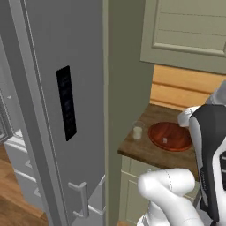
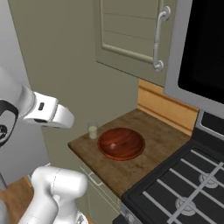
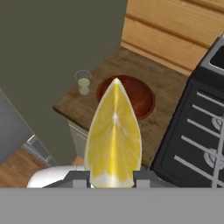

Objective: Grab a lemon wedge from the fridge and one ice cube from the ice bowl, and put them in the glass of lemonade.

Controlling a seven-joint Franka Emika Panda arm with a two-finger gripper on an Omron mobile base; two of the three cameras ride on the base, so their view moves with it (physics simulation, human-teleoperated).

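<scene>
**Holding the wedge high, still short of the counter**

Standing to the robot's left, I see the fridge (image 1: 66,110) take up most of the frame, its grey door with the black control panel (image 1: 66,103) close to the camera; its top and left side are cut off, and the door's upright handle (image 1: 79,198) shows near the bottom. Beyond a beige wall panel, the wooden counter (image 1: 141,150) carries the glass of lemonade (image 1: 137,131), small and pale, hard to read against the wood. Just beside it on the right sits the ice bowl (image 1: 170,136), with 1 faint pale speck inside that I cannot identify for sure. The white arm covers the bowl's right rim.

From the right side, the same bowl (image 2: 121,143) and glass (image 2: 92,130) stand near each other but apart on the counter (image 2: 153,144). The black stove (image 2: 183,192) with its grates lies at the lower right, cut by the frame edge. An upper cabinet (image 2: 127,35) with a curved handle hangs above. The arm's far link ends at the left, its tip not clear.

Looking along the hand, the gripper (image 3: 113,178) pinches the lemon wedge (image 3: 113,135) between its 2 fingertips (image 3: 78,178), point upward. The wedge hides the front of the bowl (image 3: 135,94); the glass (image 3: 83,82) stands uncovered to the bowl's left.
</scene>
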